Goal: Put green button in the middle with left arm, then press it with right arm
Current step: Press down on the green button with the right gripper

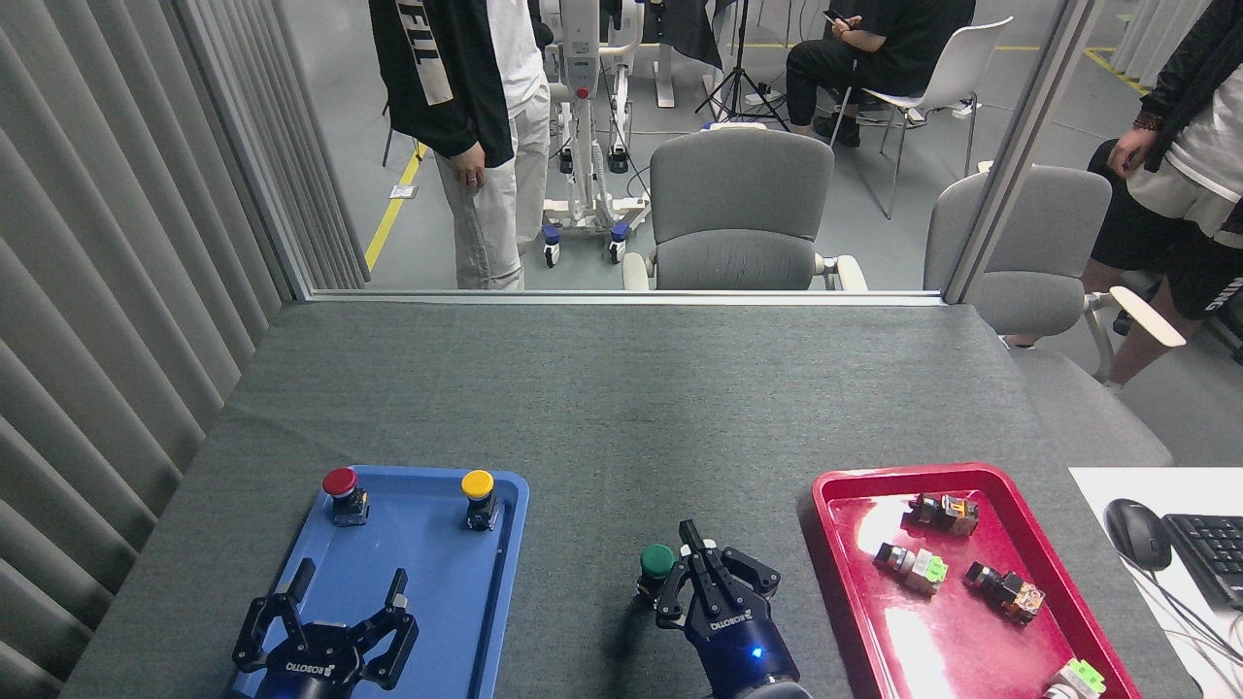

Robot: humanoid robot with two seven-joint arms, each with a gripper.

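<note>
The green button stands upright on the dark-grey cloth of the middle, between the two trays. My right gripper is right beside it on its right. Its fingers are drawn together into a point level with the cap and hold nothing. Whether the tip touches the cap I cannot tell. My left gripper is open and empty above the near part of the blue tray, well to the left of the button.
A red-capped button and a yellow-capped button stand at the blue tray's far end. The red tray at the right holds several small switch blocks. A mouse and keyboard lie far right. Chairs and people are beyond the table's far edge.
</note>
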